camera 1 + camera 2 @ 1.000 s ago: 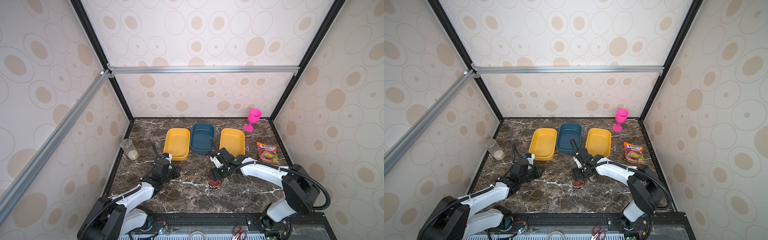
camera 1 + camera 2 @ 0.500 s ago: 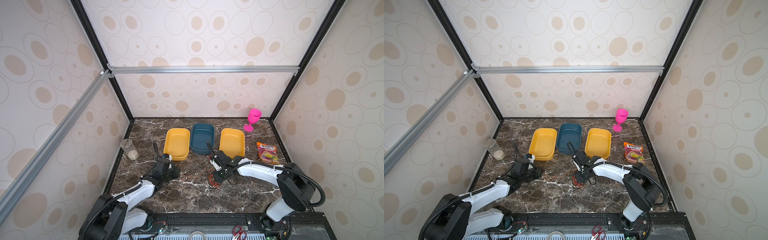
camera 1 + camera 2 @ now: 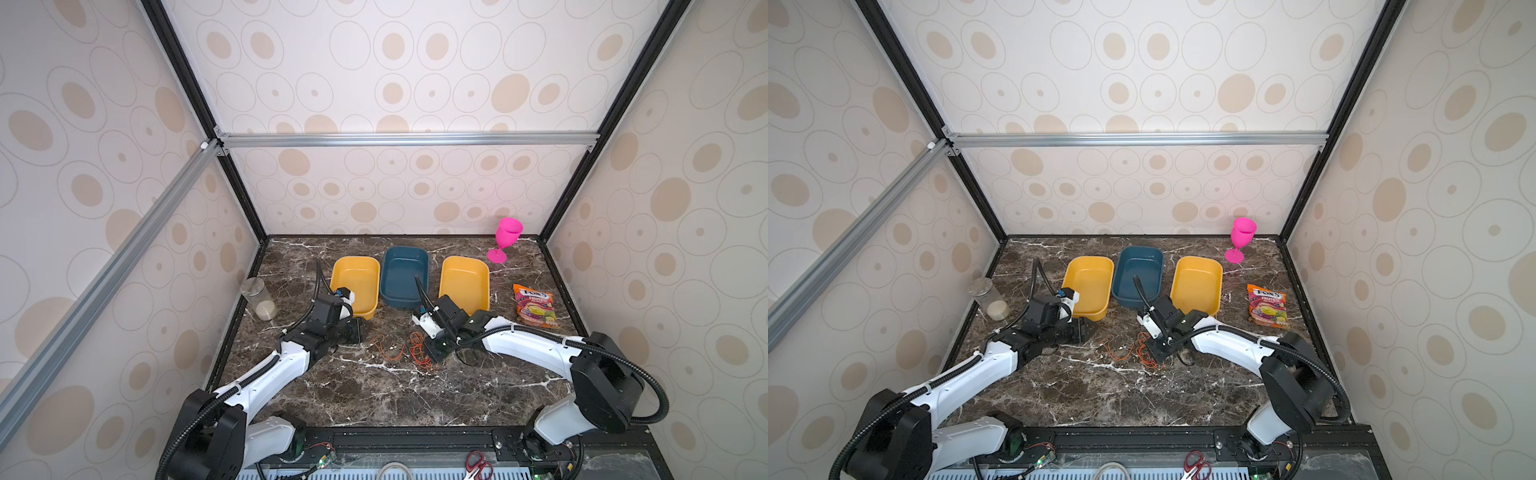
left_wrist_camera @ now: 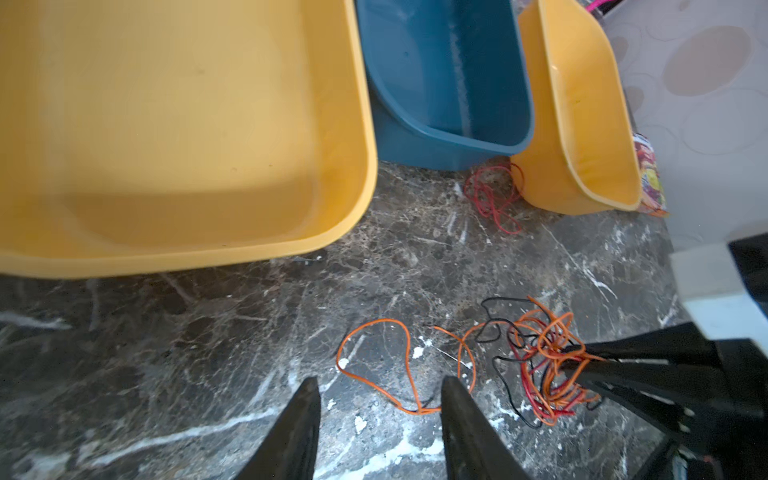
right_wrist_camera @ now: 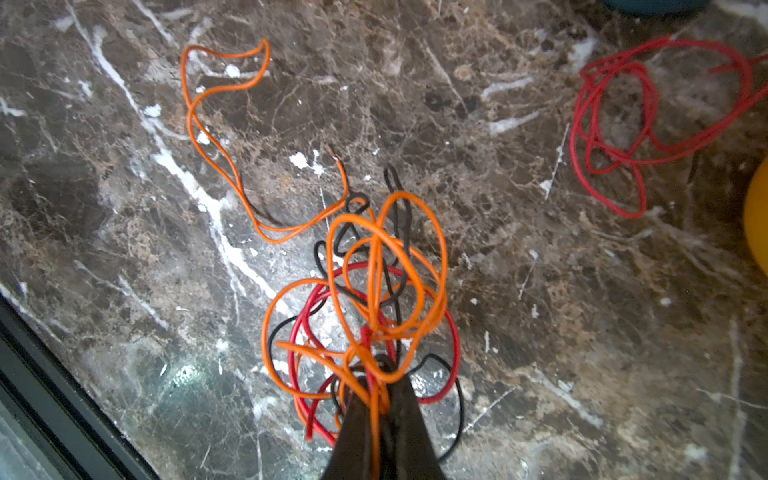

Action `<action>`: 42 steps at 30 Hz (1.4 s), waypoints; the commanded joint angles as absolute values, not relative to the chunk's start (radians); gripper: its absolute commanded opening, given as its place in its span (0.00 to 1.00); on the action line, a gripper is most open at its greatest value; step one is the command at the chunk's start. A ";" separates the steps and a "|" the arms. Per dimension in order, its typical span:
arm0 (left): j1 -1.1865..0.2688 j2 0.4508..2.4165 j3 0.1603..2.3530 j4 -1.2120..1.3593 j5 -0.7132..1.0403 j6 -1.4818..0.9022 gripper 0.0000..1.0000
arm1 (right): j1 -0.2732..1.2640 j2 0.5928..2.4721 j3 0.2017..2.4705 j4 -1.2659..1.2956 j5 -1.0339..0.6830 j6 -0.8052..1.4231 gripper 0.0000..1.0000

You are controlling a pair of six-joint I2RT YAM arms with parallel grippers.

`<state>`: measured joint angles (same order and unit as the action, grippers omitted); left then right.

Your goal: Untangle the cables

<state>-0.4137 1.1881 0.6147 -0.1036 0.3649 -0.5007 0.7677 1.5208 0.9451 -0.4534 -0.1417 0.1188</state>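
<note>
- The blue tray (image 3: 405, 276) stands at the back of the marble table (image 3: 374, 395); every place below is told from it.
- The cables (image 5: 365, 316), a knot of orange, red and black wires, sit on the marble in front of the blue tray, on the robot's side and well apart from it.
- The right gripper (image 5: 376, 399) has its jaws pressed together on the knot; orange, red and black strands run between them.
- 1 orange strand (image 4: 374, 357) trails out of the knot in a loose loop, in front of the blue tray toward the left arm's side.
- The left gripper (image 4: 380, 380) has its jaws apart and holds nothing; the end of that loop lies on the marble between them.
- 1 separate red cable (image 4: 494, 199) lies coiled just in front of the blue tray's near corner, beside the yellow tray (image 4: 582, 124) next to it.
</note>
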 commanded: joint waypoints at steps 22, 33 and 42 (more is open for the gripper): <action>-0.552 1.330 0.394 0.553 0.571 -0.520 0.45 | 0.632 1.369 0.915 -0.279 -0.512 0.195 0.00; -0.596 1.424 0.384 0.702 0.476 -0.511 0.45 | 0.614 1.370 0.869 -0.202 -0.575 0.261 0.00; -0.598 1.564 0.383 0.903 0.486 -0.559 0.43 | 0.606 1.358 0.848 -0.172 -0.604 0.293 0.00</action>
<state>-0.5892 1.5349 0.3798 0.7780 0.4873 -0.5316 0.6113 1.3865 0.8646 -0.2031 -0.5728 0.2771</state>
